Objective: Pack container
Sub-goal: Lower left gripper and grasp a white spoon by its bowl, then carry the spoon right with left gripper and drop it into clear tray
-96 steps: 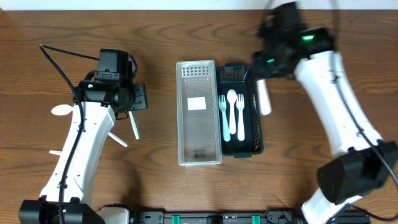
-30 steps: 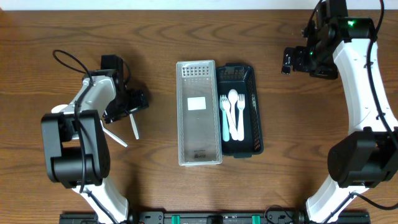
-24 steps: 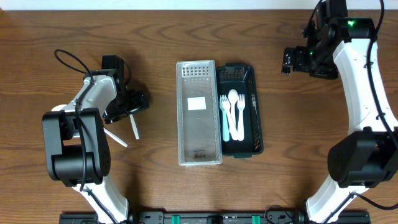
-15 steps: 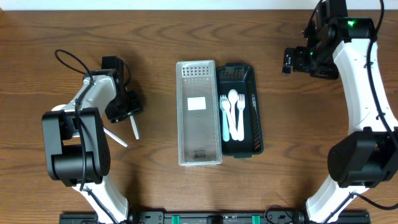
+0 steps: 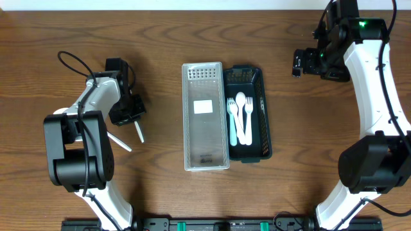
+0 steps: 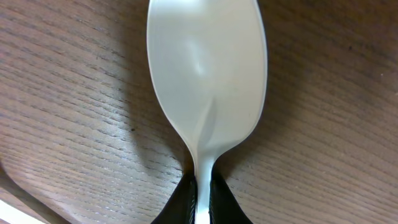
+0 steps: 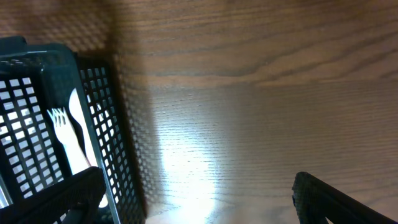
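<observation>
**Overhead.** The left gripper (image 5: 127,110) sits left of centre, low over the table (image 5: 173,38). Loose white utensils (image 5: 137,131) lie just below it. In the last second it has turned and slid slightly down-left, and its arm has folded up since three seconds ago. The right gripper (image 5: 297,62) has left the basket (image 5: 244,76) for the upper right and has held there for the last second. The basket, right of centre, holds cutlery (image 5: 239,115): a teal fork, a white spoon and two white forks. A clear tray (image 5: 205,138) touches the basket's left side. From here I cannot pick out what the left gripper holds.

**Left wrist.** A white spoon (image 6: 205,74) fills the frame, bowl towards the top. The dark fingers (image 6: 180,202) of the left gripper (image 6: 200,186) are clamped on its neck at the bottom edge. A shadow falls on the wood at left. I cannot tell whether the spoon is off the table.

**Right wrist.** The right gripper (image 7: 199,205) shows its fingers (image 7: 56,199) at the lower corners, wide apart, with only bare wood between them. The basket (image 7: 118,124) stands at the left edge, a white fork (image 7: 62,127) visible through its mesh.

**Reading.** I judge the small shift at left to be the grasp settling. The spoon is secured but still well apart from the basket, so a lift and carry rightward remains. The right arm's retreat leaves that path open.
</observation>
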`<state>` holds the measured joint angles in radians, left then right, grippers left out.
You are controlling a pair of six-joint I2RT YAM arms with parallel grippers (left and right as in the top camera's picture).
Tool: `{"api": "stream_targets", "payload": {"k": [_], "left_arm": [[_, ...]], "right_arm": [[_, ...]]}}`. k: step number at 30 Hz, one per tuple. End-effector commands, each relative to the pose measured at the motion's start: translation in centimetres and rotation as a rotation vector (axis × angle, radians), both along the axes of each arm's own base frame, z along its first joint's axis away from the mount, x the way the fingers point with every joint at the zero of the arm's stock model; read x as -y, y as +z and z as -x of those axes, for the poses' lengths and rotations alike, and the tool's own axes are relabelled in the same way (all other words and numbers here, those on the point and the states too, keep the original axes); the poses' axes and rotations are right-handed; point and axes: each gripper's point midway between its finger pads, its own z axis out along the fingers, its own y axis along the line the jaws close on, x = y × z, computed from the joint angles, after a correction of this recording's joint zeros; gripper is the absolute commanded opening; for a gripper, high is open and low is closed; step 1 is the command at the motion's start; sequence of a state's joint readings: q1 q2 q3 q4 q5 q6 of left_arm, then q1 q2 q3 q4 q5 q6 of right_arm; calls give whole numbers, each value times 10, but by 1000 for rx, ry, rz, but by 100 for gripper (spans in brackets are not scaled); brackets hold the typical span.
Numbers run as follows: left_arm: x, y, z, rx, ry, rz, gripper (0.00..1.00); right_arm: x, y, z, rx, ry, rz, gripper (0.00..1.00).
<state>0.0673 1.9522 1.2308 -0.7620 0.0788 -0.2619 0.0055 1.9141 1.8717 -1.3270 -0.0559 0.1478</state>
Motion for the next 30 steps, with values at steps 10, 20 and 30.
{"api": "stream_targets", "payload": {"k": [10, 20, 30], "left_arm": [[56, 132, -13, 277, -146, 25, 6], [192, 176, 35, 394, -464, 121, 6], [239, 94, 51, 178, -565, 86, 6]], "right_arm": [[1, -3, 1, -10, 13, 9, 99], [1, -3, 0, -7, 13, 7, 99], [0, -3, 2, -16, 14, 2, 99]]}}
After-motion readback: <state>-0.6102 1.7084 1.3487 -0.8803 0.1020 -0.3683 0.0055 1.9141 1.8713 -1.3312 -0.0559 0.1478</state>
